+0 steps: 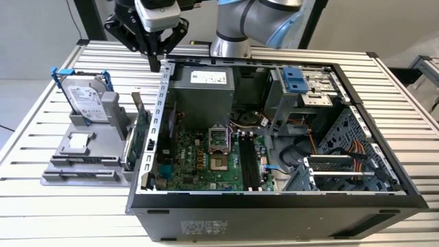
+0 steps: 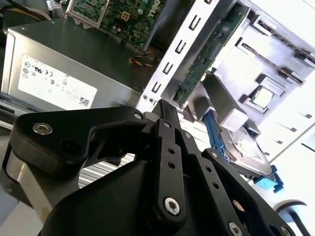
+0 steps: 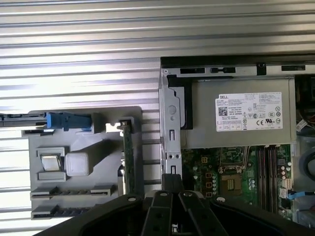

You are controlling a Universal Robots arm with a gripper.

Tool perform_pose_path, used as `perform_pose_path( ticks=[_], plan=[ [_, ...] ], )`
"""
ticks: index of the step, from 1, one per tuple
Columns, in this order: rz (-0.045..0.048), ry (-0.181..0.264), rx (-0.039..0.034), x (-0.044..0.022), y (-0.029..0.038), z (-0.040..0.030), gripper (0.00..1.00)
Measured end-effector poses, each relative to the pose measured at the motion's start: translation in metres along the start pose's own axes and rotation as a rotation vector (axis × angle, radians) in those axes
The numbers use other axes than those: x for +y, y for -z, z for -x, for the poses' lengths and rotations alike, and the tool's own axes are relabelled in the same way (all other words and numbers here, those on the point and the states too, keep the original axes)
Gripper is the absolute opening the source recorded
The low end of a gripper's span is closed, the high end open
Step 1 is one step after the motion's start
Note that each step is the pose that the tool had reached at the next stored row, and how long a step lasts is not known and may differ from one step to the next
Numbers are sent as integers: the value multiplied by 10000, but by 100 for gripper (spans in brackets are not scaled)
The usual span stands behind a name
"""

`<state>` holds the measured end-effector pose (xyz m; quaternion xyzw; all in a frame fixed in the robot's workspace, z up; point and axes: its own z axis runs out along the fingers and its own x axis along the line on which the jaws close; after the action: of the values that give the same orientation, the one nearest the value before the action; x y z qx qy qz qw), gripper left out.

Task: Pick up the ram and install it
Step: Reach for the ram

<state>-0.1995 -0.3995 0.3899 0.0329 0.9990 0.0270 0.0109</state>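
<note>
RAM (image 3: 74, 212) is not yet in your pincer (image 1: 156, 65), which is closed tip to tip on nothing. The pincer hangs point-down above the rear corner of the open computer case (image 1: 163, 103), just beside the power supply (image 1: 202, 98). Below it and toward the exterior view's left, on the tabletop (image 1: 55, 211), sits the grey fixture (image 1: 99, 154). It carries an upright green expansion card (image 1: 142, 136) close against the case wall, then a blue-framed hard drive (image 1: 86, 103). Farther out again, in the fixture's outermost slot, lies a dark stick set edge-up, and that is what I take for the RAM. It is well apart from your pincer and too slim for me to be sure of it. Inside the case, the long memory slots (image 1: 248, 167) on the motherboard (image 1: 199, 159) look vacant. So I judge you are at the approach to the pick-up, with nothing grasped. A grasp calls for the pincer to spread first, then to come down square to the stick's thin edge. Keep it clear of the card and the drive.
</note>
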Motion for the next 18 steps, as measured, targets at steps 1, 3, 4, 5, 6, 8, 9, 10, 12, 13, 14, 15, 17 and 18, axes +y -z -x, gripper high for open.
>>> perform_pose_path(
  ticks=[1,3,4,5,6,8,9,10,12,13,14,15,17,18],
  plan=[
    [0,0,0,-1,0,-15,0],
    [1,1,-1,-3,1,-44,0],
    [0,0,0,-4,1,-58,0],
    [0,0,0,-5,2,-73,0],
    [1,0,0,-6,2,-89,0],
    [0,1,0,-8,3,-118,0],
    [0,1,0,-9,3,-133,0],
    [0,0,0,-10,3,-148,0],
    [1,0,0,-13,4,-192,0],
    [0,0,0,-13,5,-206,0],
    [1,0,0,-14,5,-221,0],
    [0,0,0,-15,5,-238,0],
    [0,0,0,-17,6,-267,0],
    [0,0,0,-19,6,-283,0]
  ],
)
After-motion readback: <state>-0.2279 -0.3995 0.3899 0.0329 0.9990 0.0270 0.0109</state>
